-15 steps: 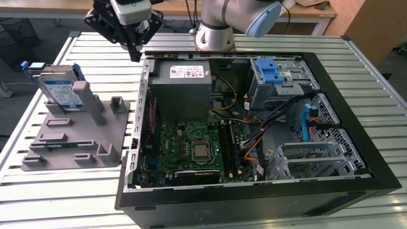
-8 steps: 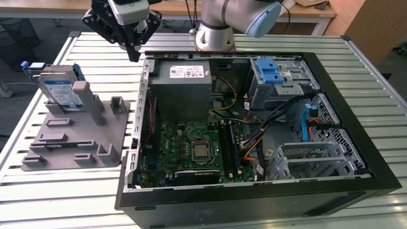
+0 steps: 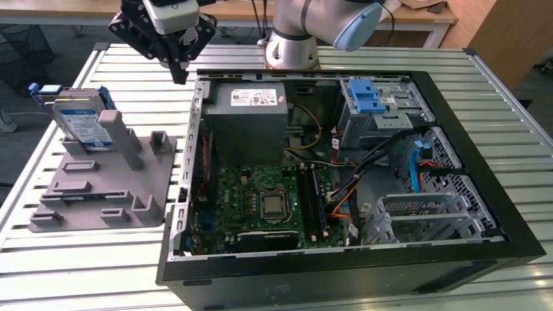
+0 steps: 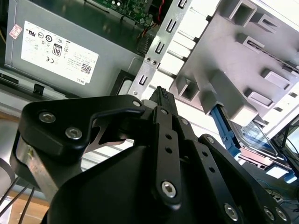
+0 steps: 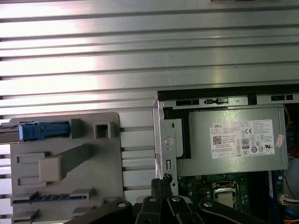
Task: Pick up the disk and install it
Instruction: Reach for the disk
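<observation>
White-and-blue label on face of disk (image 3: 82,123); white sticker with printed marks on grey power supply (image 3: 250,116). Slatted metal table (image 3: 87,272), wooden desk (image 3: 242,10) behind. Disk propped upright in grey holder (image 3: 103,188) near table's edge on the exterior view's left, beside open computer case (image 3: 346,278). Gripper (image 3: 179,76) above table by case's back corner, jaws clenched together, empty, well apart from disk.
</observation>
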Available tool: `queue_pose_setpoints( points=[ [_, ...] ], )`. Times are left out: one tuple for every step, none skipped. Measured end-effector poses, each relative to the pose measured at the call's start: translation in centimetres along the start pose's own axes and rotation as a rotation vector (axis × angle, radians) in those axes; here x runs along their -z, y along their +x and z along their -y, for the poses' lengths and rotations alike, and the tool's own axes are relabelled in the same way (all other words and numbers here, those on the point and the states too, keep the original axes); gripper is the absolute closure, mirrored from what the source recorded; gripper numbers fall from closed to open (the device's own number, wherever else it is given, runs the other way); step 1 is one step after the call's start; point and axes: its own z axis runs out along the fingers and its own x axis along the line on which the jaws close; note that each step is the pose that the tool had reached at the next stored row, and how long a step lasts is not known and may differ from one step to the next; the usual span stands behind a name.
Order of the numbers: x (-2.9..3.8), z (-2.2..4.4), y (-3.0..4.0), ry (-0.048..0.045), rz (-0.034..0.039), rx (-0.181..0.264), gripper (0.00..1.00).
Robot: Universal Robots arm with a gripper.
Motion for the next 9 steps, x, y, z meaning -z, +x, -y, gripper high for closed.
queue_pose_setpoints(
  points=[
    [0.0, 0.0, 0.05, 0.0, 0.0, 0.0, 0.89],
    [0.0, 0.01, 0.09, 0.0, 0.0, 0.0, 0.89],
    [0.0, 0.01, 0.13, 0.0, 0.0, 0.0, 0.89],
    [-0.01, 0.01, 0.18, 0.0, 0.0, 0.0, 0.89],
    [-0.01, 0.02, 0.22, 0.0, 0.0, 0.0, 0.89],
    [-0.01, 0.02, 0.26, 0.0, 0.0, 0.0, 0.89],
    [-0.01, 0.02, 0.3, 0.0, 0.0, 0.0, 0.89],
    [-0.01, 0.03, 0.34, 0.0, 0.0, 0.0, 0.89],
    [-0.01, 0.03, 0.38, 0.0, 0.0, 0.0, 0.89]
  ],
)
